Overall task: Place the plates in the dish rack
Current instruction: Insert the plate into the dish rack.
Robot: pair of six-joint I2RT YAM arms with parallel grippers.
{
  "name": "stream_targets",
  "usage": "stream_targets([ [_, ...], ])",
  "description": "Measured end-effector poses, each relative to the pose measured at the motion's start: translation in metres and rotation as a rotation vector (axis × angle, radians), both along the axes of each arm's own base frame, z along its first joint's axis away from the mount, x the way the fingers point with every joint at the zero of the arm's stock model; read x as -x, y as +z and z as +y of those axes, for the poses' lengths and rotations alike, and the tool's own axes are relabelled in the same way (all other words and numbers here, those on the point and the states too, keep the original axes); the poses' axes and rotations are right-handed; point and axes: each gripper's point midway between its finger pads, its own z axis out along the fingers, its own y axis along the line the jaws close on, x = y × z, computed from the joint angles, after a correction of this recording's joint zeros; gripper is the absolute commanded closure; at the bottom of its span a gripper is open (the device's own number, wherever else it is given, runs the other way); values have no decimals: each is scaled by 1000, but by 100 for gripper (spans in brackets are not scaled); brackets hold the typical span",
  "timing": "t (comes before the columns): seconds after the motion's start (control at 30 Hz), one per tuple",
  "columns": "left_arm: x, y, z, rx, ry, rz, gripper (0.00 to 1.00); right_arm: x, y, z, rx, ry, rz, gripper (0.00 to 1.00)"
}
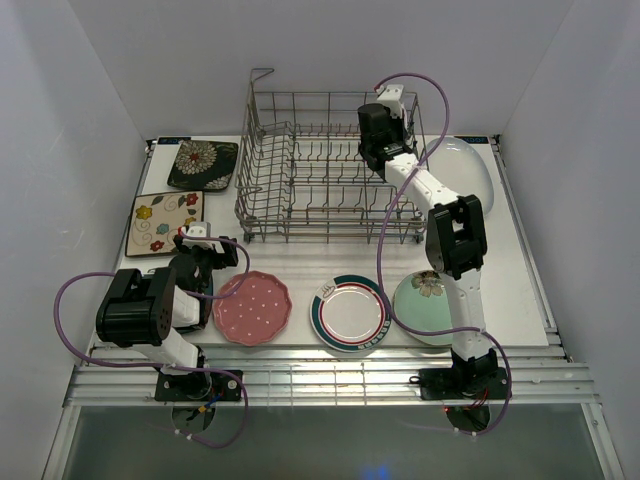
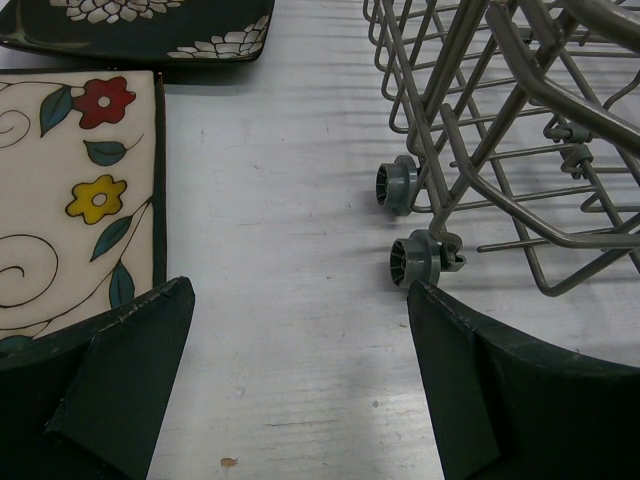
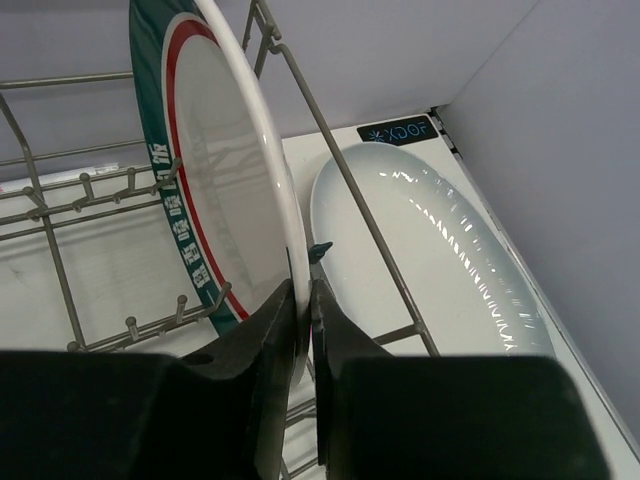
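The right gripper (image 3: 305, 272) clamped the rim of a green-rimmed plate (image 3: 225, 180), holding it on edge at the far right of the dish rack (image 1: 262, 170), apparently so the tines could take it upright. The left gripper (image 2: 300, 288) hung wide open and empty over the table (image 1: 300, 265), left of the rack. Eight plates showed: one racked, seven lying flat – black square (image 1: 203, 163), cream square (image 1: 168, 223), pink plate (image 1: 251, 307), second green-rimmed plate (image 1: 348, 313), mint plate (image 1: 427, 305), white oval (image 1: 462, 170), and a dark one mostly hidden under the left arm

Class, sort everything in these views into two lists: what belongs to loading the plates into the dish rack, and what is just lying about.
Belongs to the job:
dish rack
right claw, gripping a green-rimmed plate
second green-rimmed plate
pink dotted plate
mint floral plate
white oval plate
black square plate
cream square plate
dark plate under the left arm

Just lying about:
XDOF label
purple cable
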Motion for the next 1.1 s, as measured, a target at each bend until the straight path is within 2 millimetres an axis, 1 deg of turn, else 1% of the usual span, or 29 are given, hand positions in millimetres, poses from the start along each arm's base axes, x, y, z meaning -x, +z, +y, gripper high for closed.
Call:
stream_targets([
  [0.03, 0, 0, 0, 0, 0, 0, 2, 0, 0, 0, -6, 0, -2, 77],
  [0.17, 0, 0, 0, 0, 0, 0, 2, -1, -2, 3, -24, 5, -6, 66],
  [0.2, 0, 0, 0, 0, 0, 0, 2, -1, -2, 3, -28, 5, -8, 64],
  [0.23, 0, 0, 0, 0, 0, 0, 2, -1, -2, 4, -30, 6, -8, 59],
  [0.43, 0, 0, 0, 0, 0, 0, 2, 1, -3, 5, -32, 12, -1, 56],
  [0.5, 0, 0, 0, 0, 0, 0, 2, 5, -4, 4, -29, 14, 13, 55],
  [0.57, 0, 0, 0, 0, 0, 0, 2, 9, -1, 2, -36, 15, 15, 55],
  [0.6, 0, 0, 0, 0, 0, 0, 2, 11, 2, 2, -41, 16, 13, 54],
  [0.7, 0, 0, 0, 0, 0, 0, 2, 21, 16, 1, -59, 25, -2, 48],
  [0.87, 0, 0, 0, 0, 0, 0, 2, 39, 51, -2, -101, 45, -54, 41],
  [0.9, 0, 0, 0, 0, 0, 0, 2, 44, 59, -2, -111, 50, -66, 37],
  [0.97, 0, 0, 0, 0, 0, 0, 2, 54, 71, -3, -128, 60, -82, 32],
  [1.0, 0, 0, 0, 0, 0, 0, 2, 58, 76, -3, -138, 67, -90, 22],
  [1.07, 0, 0, 0, 0, 0, 0, 2, 70, 83, -4, -165, 80, -103, 7],
  [1.1, 0, 0, 0, 0, 0, 0, 2, 76, 86, -4, -178, 88, -107, 4],
])
